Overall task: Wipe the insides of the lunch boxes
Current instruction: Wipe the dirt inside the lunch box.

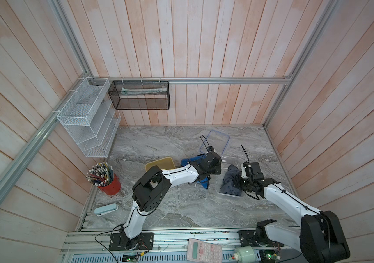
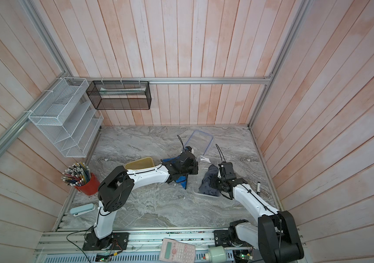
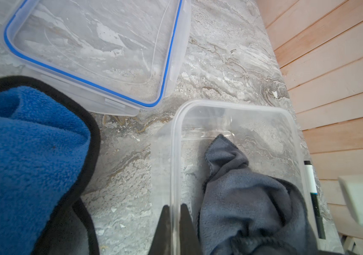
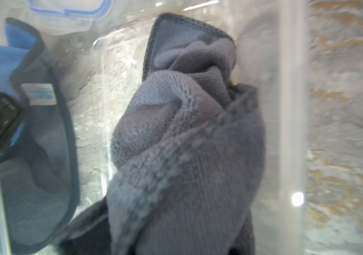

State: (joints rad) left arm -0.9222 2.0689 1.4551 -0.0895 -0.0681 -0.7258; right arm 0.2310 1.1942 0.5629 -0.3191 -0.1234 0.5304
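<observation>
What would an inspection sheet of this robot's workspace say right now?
Surface: grey marble tabletop.
Job's things: clear lunch box open, grey cloth inside; blue-rimmed lid behind it; yellow lunch box partly hidden by the left arm.
Clutter: blue cloth, red pencil cup, calculator, marker.
Grippers: left gripper pinches the clear lunch box's wall; right gripper holds the grey cloth.
Cables: black wires by the arm bases.
Surroundings: plank walls, white wire rack, black mesh basket.

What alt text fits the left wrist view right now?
The left jaws pinch one wall of the clear lunch box, which holds a bunched grey cloth. A blue cloth and the blue-rimmed lid lie beside it on the marble table.
</observation>
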